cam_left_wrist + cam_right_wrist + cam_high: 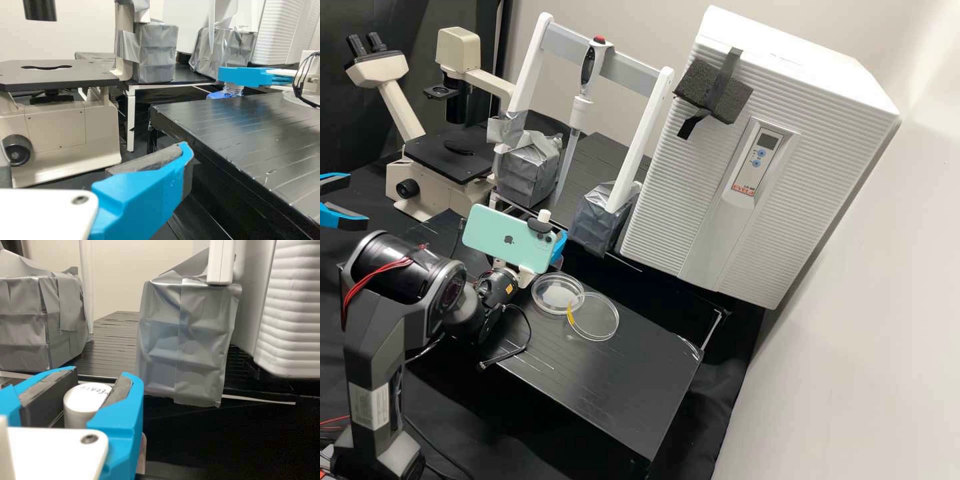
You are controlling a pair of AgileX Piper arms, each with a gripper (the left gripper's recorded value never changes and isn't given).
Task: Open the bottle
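A small clear bottle (230,90) stands at the far edge of the black raised platform (613,380). In the right wrist view its white cap (88,396) sits between the grey pads, which press on both sides of it. My right gripper (85,386) is shut on the cap. In the high view this gripper (558,241) pokes out behind a mint-green phone (510,238) clamped to the wrist, and the clamp's white knob shows just above the phone. My left gripper (333,199) hangs open at the far left edge, well away from the bottle, with one blue finger (145,187) close to its camera.
Two clear petri dishes (557,292) (594,317) lie on the platform near the right arm. A beige microscope (420,160) stands at the back left. Behind the bottle is a white pipette stand (633,153) with tape-wrapped feet, and a large white ribbed machine (753,167) stands to the right.
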